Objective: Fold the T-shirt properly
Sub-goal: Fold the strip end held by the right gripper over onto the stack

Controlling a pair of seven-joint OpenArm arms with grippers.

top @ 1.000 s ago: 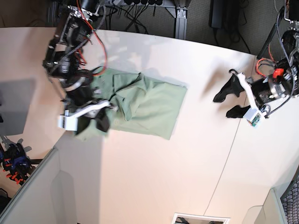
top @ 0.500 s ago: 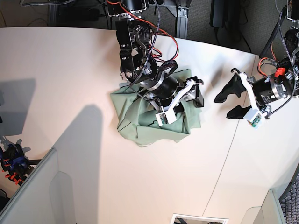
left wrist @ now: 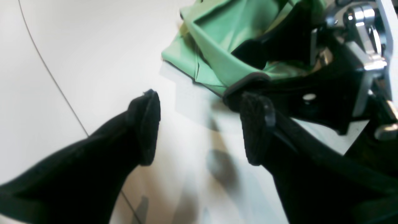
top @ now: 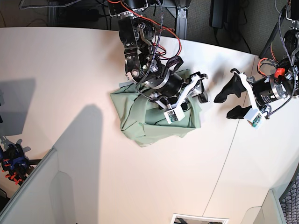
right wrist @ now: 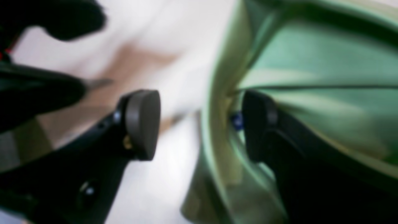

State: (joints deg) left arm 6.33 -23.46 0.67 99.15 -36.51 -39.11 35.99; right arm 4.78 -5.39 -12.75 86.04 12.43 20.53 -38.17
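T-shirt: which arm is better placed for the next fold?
Right, probably. The right gripper is open directly over the bunched T-shirt, one finger against the cloth. The left gripper hangs open above bare table, beside the shirt's edge, touching nothing.

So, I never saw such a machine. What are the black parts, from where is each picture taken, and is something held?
This is a robot with two arms at a table. One picture looks down from above; the other two come from cameras on the wrists. The black parts are grippers. The right gripper is open over the green T-shirt, which lies bunched; one finger touches the cloth, but nothing is clamped. The left gripper is open beside the shirt and holds nothing.
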